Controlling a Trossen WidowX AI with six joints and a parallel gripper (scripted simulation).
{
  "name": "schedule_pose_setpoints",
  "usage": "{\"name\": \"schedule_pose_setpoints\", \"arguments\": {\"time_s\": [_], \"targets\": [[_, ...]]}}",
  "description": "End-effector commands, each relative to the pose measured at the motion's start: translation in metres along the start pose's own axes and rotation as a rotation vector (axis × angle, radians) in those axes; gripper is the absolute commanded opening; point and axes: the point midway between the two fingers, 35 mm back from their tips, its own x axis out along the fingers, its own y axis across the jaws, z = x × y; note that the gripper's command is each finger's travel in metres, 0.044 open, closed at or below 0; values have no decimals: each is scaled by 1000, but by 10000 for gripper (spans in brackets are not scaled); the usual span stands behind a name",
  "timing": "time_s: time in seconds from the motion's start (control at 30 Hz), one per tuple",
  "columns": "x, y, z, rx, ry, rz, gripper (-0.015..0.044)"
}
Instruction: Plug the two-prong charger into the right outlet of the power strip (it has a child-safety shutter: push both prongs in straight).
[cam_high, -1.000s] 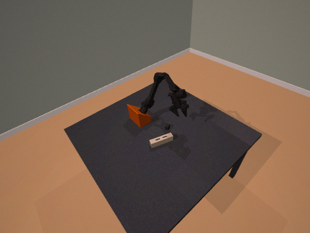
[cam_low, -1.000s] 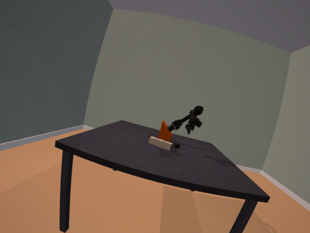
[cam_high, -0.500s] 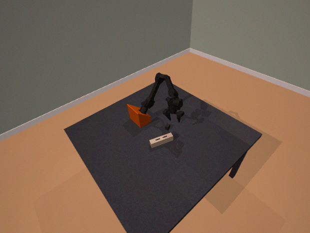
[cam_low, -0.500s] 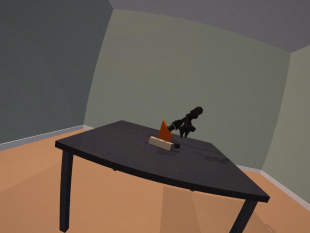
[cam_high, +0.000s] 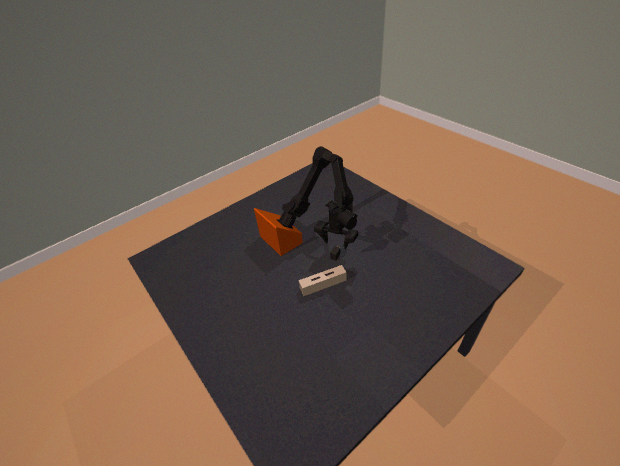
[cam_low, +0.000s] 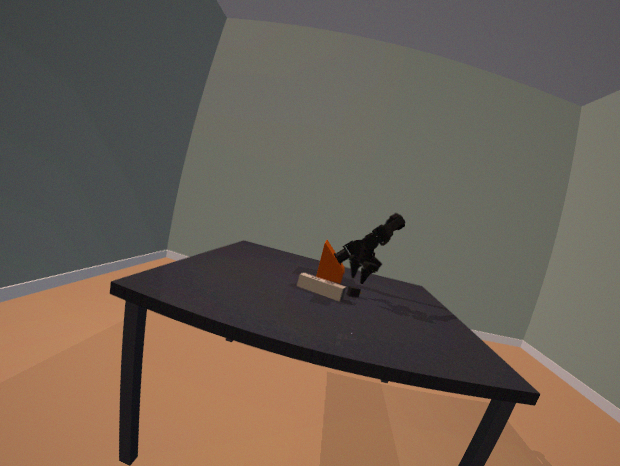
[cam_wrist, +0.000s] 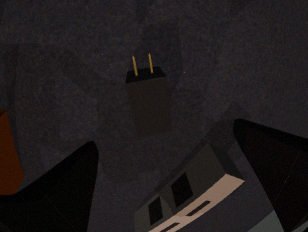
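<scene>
We have our hand (cam_high: 336, 246) (cam_low: 358, 281) (cam_wrist: 167, 137) spread wide with nothing in its grip, above the tabletop (cam_high: 320, 360) (cam_low: 280, 310) (cam_wrist: 50, 90). The two-prong charger (cam_high: 334, 253) (cam_low: 353, 292) (cam_wrist: 150, 106) sits unplugged near the white power strip (cam_high: 323, 281) (cam_low: 320, 288) (cam_wrist: 205, 192), whose two outlets show.

Grey-green walls (cam_high: 200, 75) (cam_low: 390, 150) above an orange-tan floor (cam_high: 75, 350) (cam_low: 225, 400).
Dark bench (cam_high: 310, 360) (cam_low: 250, 280) (cam_wrist: 60, 90) on straight legs; pale skirting (cam_high: 200, 179) (cam_low: 90, 275); dim light, soft shadows.
</scene>
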Motion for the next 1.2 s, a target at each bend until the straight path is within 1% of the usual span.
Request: {"name": "schedule_pose_setpoints", "arguments": {"time_s": [0.0,0.6,1.17], "targets": [[4,7,0,-20,-8,29,440],[23,6,2,-20,-8,28,440],[51,7,3,-20,-8,28,440]]}}
